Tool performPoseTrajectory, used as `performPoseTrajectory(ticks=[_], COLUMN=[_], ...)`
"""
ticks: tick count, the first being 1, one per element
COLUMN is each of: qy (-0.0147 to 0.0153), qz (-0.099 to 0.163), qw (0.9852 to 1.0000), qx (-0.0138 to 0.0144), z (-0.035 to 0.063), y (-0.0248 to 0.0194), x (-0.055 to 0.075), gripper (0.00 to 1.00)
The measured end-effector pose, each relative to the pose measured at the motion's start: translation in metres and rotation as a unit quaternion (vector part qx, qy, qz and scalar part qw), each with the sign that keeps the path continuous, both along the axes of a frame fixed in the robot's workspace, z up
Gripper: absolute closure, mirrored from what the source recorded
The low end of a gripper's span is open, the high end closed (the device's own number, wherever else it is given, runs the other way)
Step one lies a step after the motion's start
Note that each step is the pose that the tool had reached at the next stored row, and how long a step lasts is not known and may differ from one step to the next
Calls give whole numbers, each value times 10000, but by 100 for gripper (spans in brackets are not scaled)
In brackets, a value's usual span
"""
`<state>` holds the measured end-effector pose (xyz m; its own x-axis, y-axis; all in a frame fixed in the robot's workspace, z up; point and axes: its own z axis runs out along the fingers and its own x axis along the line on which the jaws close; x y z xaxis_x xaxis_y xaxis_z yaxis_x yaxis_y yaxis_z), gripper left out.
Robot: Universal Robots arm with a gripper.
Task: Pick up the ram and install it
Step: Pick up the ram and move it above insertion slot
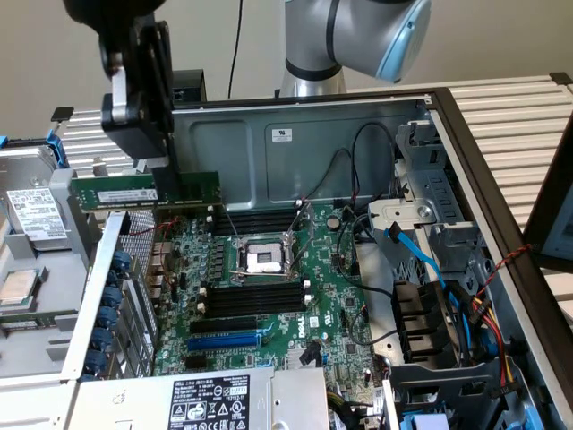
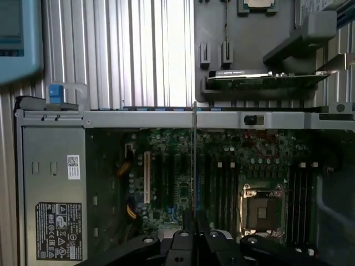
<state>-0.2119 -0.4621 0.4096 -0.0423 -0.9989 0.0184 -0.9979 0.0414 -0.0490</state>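
The ram (image 1: pixel 125 191) is a long green stick with a white label, held level in the air above the open computer case. My gripper (image 1: pixel 166 184) is shut on it and grips it from above, near its middle right. It hangs over the left rear part of the green motherboard (image 1: pixel 269 305), a little above and to the exterior view's left of the black memory slots (image 1: pixel 255 220). More black slots (image 1: pixel 246 296) lie in front of the CPU socket (image 1: pixel 266 260). In the wrist view the ram (image 2: pixel 194 160) appears edge-on as a thin line rising from my gripper (image 2: pixel 194 224), over the board's slots.
The case's grey rear wall (image 1: pixel 295 148) stands behind the board. A drive cage with blue and black cables (image 1: pixel 439 296) fills the exterior view's right. A hard drive (image 1: pixel 36 215) and a metal side frame (image 1: pixel 98 296) sit at the left. The power supply (image 1: pixel 215 399) is in front.
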Motion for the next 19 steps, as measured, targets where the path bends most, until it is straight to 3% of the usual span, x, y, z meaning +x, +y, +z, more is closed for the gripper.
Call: performPoseTrajectory(ticks=[19], qy=[0], qz=[0], qw=[10000], qx=[15], z=[-13], y=[-20], x=[862], gripper=[88])
